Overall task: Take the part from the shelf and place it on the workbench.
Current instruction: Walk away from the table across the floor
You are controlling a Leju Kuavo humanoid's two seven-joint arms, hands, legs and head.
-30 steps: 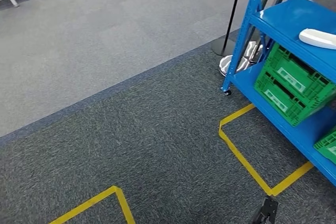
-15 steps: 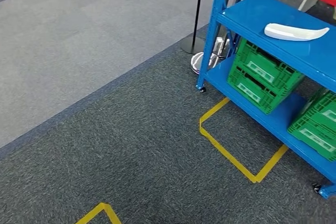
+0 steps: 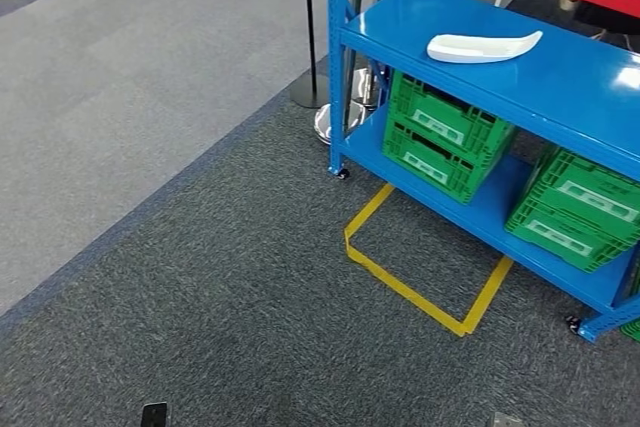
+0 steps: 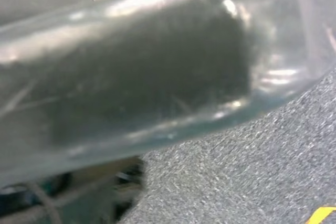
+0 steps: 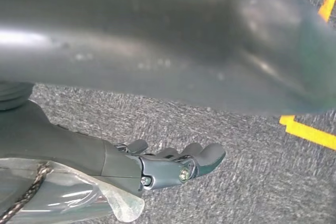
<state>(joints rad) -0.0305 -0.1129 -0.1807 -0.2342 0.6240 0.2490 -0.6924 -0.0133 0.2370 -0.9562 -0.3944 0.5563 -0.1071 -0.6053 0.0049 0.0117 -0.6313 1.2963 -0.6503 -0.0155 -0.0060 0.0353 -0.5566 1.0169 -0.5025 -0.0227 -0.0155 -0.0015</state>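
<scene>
Fingers (image 5: 186, 163) of the right hand (image 5: 166, 166) hang apart, empty; left hand's state unclear; white part (image 3: 483, 46) lies on the blue shelf (image 3: 573, 77).

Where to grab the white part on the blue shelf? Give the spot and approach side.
Judging by its pose, take the white part near its thicker rounded end, from above and the shelf's open front. It lies flat and long on the upper deck with bare space around; the far end tapers thin.

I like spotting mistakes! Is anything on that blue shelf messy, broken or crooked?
Nothing looks broken or spilled. The white part lies flat on the blue shelf. The green crates below sit tidily on the lower shelf.
</scene>
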